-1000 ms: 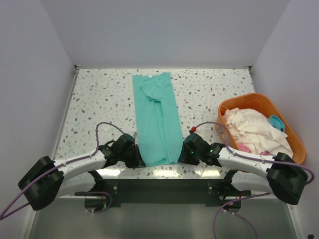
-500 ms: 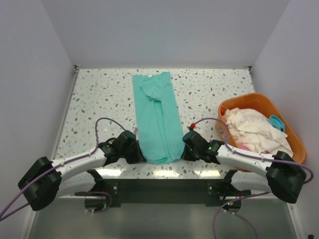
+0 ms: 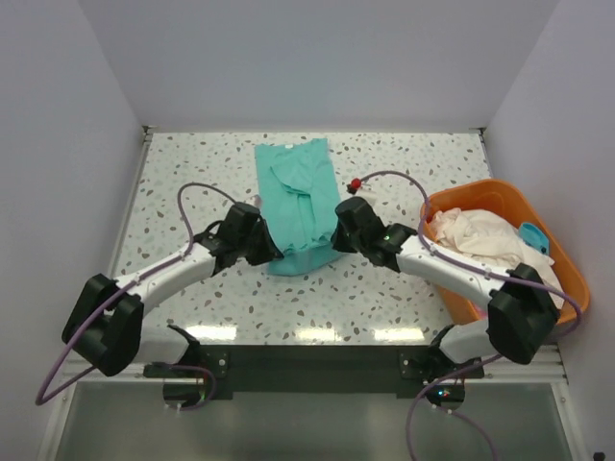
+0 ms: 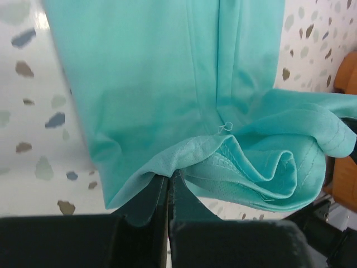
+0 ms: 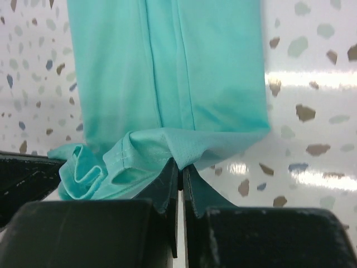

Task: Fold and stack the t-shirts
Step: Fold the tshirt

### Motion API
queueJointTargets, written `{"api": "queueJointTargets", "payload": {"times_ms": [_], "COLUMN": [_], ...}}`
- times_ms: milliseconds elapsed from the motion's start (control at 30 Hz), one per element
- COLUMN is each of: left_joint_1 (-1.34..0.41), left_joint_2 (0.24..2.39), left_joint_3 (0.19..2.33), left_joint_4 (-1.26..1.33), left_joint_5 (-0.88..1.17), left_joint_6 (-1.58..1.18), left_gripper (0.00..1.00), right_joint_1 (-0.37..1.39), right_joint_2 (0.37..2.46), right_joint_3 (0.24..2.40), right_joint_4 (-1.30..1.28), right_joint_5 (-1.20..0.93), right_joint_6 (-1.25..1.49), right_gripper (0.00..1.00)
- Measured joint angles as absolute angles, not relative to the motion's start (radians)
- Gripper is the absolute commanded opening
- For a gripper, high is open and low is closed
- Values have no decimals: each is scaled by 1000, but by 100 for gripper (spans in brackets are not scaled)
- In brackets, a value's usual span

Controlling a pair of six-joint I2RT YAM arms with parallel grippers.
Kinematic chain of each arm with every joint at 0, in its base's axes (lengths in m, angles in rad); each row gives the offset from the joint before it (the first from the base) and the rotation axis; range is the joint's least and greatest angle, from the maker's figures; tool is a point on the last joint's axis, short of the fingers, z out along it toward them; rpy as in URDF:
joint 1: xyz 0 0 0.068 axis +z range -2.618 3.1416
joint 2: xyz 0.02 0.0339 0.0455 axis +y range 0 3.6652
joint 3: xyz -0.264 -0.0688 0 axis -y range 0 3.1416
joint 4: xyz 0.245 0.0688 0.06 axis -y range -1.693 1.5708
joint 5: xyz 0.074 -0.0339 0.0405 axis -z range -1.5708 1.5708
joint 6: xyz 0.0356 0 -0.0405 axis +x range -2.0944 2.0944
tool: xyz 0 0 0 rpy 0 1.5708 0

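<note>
On table (image 3: pixel 413 163): one teal t-shirt (image 3: pixel 298 187); left gripper (image 4: pixel 167 181), right gripper (image 5: pixel 179 170) pinching.

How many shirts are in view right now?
3: teal shirt on the table; cream shirt and light-blue scrap in the orange basket. Others may be buried.

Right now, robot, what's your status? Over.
Left tool, right tool shut on teal t-shirt hem. Hem bunched between them. Orange basket apart, right side.

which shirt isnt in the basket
The teal t-shirt: it lies on the table, near hem pinched by the left gripper and right gripper; the cream-white shirt sits in the orange basket.
</note>
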State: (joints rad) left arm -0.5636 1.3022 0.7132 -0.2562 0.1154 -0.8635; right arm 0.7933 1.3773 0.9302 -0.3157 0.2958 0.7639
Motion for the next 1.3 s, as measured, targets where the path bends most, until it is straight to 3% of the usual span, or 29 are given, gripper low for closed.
{"api": "queueJointTargets", "payload": {"times_ms": [567, 1133, 1200, 1267, 1300], "left_joint_1": [-393, -349, -347, -342, -340], "left_joint_2": [1674, 1775, 1799, 1832, 1845], "left_joint_3": [1078, 1158, 1172, 1195, 1203], "left_joint_4": [-225, -227, -226, -231, -231], "left_joint_5": [70, 28, 27, 24, 23], "left_joint_6": [-740, -713, -713, -707, -703], "left_gripper": [0, 0, 20, 49, 53], "right_joint_1": [562, 532, 530, 527, 525], "right_joint_2": [1860, 1966, 1987, 2014, 2025], "right_joint_3": [1341, 1445, 1459, 1478, 1487], "right_joint_4": [-245, -208, -207, -208, -209], "right_joint_5": [171, 134, 134, 136, 138], "right_joint_6": [626, 587, 586, 585, 587], "right_gripper": [0, 0, 0, 16, 25]}}
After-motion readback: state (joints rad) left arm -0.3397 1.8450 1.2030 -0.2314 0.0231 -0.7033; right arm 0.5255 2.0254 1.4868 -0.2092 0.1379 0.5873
